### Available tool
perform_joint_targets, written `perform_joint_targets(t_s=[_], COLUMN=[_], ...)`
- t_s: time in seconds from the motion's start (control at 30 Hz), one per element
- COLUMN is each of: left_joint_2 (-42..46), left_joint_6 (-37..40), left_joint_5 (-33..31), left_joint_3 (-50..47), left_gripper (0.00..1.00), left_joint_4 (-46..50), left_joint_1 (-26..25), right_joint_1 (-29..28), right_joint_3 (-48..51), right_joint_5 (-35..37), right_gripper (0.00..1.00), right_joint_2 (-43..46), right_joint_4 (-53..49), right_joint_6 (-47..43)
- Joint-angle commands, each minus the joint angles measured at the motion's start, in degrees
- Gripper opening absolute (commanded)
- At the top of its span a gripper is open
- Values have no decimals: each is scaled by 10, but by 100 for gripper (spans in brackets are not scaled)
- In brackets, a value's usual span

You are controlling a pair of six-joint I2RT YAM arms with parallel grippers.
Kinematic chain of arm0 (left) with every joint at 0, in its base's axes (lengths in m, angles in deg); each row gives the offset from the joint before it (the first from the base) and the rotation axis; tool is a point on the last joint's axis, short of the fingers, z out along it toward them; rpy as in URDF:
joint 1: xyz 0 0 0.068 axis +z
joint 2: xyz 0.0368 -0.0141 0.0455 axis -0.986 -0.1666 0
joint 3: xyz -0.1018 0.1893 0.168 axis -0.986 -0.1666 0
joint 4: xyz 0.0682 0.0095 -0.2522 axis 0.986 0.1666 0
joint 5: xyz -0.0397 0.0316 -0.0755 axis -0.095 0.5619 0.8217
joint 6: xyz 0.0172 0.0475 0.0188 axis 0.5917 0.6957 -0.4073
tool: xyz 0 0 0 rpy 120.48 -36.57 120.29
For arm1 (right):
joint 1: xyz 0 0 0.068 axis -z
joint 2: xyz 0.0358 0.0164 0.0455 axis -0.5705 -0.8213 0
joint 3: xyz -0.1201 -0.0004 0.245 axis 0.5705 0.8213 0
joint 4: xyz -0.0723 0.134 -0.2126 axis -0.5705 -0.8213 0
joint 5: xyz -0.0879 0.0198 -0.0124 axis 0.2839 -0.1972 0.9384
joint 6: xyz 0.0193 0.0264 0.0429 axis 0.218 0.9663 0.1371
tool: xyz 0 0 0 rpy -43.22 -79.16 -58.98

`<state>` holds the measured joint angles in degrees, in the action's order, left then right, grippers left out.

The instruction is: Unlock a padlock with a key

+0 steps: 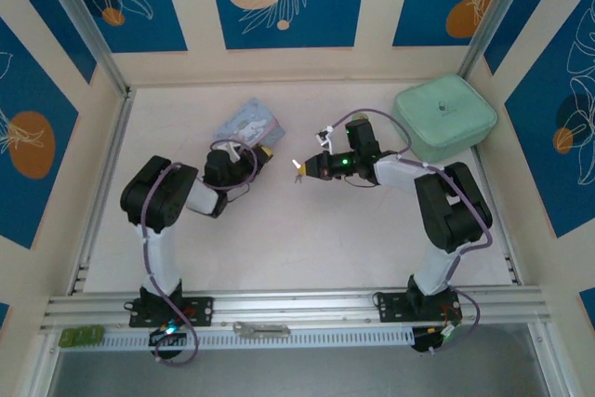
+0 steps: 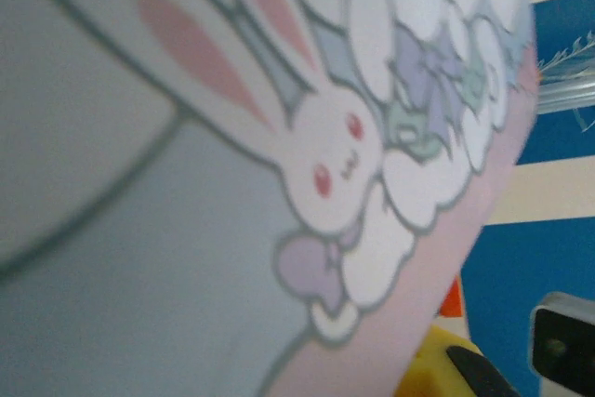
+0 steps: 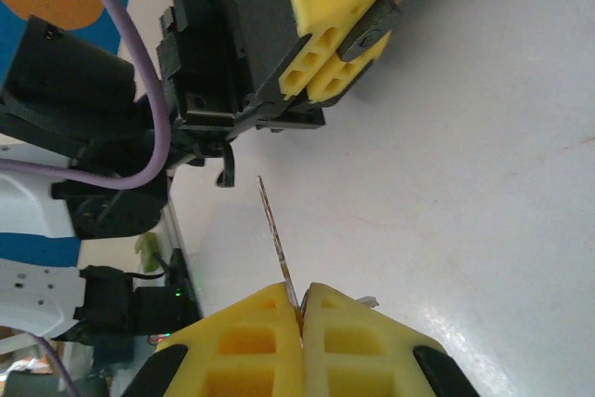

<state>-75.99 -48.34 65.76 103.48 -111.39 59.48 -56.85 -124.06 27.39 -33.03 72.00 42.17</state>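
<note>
Rail: a flat grey metal bar (image 1: 260, 329) lies on the near rail, between the two bases.
Right gripper (image 3: 301, 297): yellow fingers pressed together, pinching the key.
Key (image 3: 272, 225): its thin blade sticks out from those fingertips, pointing toward the left gripper.
Left gripper (image 3: 346, 27): fingers look narrow; I cannot tell if they hold anything.
Tin (image 2: 186, 276): pale blue, bunny print, tilted, right at the left gripper.
Far right: a mint-green box (image 1: 444, 120), well apart.

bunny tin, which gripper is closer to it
Left. The left gripper is at the near corner of the bunny tin; the right gripper sits apart, off to its right, pinching the key.
</note>
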Motion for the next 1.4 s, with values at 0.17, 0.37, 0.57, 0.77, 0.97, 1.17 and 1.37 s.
perform_joint_targets(t_s=[0.17, 0.37, 0.57, 0.77, 0.97, 1.17, 1.37], left_joint_2=[-13, -4, -3, 1, 7, 9, 15], left_joint_6=[-89, -96, -100, -94, -88, -88, -87], left_joint_5=[9, 3, 4, 17, 19, 24, 24], left_joint_3=[-3, -11, -11, -3, -7, -7, -8], left_gripper=[0, 0, 0, 0, 0, 0, 0], left_joint_4=[-112, -112, -112, -112, -112, -112, -112], left_joint_1=[-32, -40, -46, -50, -52, -54, -54], right_joint_1=[-17, -23, -23, -22, -17, -14, -13], right_joint_3=[-7, -19, -28, -40, -47, -54, -59], right_joint_5=[-48, -48, -43, -39, -33, -28, -16], right_gripper=[0, 0, 0, 0, 0, 0, 0], right_joint_2=[-48, -72, -86, -101, -108, -116, -126], right_joint_4=[62, 68, 65, 73, 72, 68, 56], right_joint_6=[43, 48, 48, 54, 53, 50, 45])
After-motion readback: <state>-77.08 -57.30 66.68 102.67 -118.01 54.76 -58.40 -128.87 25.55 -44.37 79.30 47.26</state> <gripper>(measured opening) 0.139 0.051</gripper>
